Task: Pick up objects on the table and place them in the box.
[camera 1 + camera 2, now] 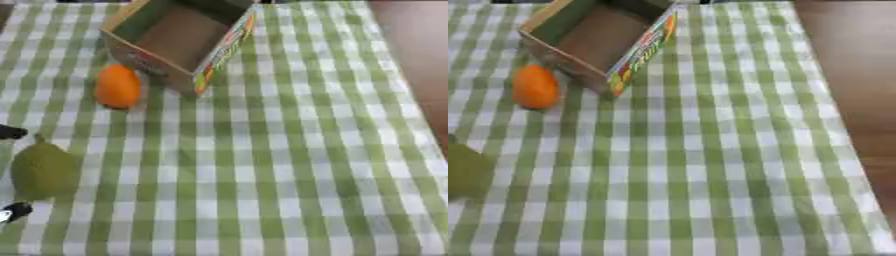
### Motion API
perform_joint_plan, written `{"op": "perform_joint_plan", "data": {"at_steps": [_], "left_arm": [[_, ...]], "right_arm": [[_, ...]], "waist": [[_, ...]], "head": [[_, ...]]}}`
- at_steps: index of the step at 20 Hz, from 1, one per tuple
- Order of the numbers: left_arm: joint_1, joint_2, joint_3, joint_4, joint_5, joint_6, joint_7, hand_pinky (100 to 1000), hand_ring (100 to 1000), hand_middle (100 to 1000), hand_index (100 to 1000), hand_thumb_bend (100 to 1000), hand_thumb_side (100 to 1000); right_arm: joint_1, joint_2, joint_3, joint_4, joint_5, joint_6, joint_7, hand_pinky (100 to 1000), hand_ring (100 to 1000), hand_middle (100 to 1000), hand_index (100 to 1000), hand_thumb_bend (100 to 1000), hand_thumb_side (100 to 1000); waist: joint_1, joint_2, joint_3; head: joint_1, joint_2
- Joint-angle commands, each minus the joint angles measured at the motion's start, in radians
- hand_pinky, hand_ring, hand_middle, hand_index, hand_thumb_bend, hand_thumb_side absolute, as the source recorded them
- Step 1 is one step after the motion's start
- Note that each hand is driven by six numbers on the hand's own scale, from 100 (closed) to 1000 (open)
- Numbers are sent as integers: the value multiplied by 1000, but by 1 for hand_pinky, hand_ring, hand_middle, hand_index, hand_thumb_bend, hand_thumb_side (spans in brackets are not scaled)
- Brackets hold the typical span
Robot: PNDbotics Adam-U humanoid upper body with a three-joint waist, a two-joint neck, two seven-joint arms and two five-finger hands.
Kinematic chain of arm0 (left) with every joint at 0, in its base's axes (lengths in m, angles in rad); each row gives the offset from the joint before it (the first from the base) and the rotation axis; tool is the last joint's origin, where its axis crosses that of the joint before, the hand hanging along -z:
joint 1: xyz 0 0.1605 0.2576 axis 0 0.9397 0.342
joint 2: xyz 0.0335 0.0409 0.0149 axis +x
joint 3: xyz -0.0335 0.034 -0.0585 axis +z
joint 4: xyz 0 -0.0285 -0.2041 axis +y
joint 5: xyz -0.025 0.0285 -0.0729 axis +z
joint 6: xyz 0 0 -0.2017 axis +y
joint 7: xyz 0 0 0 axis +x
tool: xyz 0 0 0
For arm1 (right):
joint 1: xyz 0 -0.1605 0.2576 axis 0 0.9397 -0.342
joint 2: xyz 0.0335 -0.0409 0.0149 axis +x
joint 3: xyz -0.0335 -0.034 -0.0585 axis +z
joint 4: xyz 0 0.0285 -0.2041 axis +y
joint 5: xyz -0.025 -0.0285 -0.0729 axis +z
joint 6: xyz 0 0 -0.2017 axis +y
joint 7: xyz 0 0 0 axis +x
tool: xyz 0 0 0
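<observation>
With the left hand [12,210] showing only dark tips either side of the green pear-like fruit [42,171] at the table's [289,175] left edge, its fingers' closure unreadable, the round fruit could roll from a partial hold before reaching the box [179,37]

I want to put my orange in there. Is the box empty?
Empty as far as shows: the box is open on top with only bare brown floor visible. The orange fruit lies outside, beside it.

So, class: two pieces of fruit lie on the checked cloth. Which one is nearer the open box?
The orange fruit: it lies just beside the box, by its near-left wall. The green fruit lies farther off, at the view's left edge.
</observation>
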Motion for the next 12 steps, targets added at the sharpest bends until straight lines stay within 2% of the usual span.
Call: {"op": "perform_joint_plan", "data": {"at_steps": [1,12], "left_arm": [[-19,46,-13,-14,-15,51,-16,836,849,800,917,647,411],[-77,41,-84,-7,-65,222,-61,820,825,786,900,680,400]], "right_arm": [[-9,-25,-3,-16,-7,0,5,802,769,574,865,100,524],[-10,-19,-1,-16,-12,1,11,803,774,572,866,100,524]], "waist": [[3,-15,-2],[7,-14,-11]], "head": [[6,2],[19,5]]}}
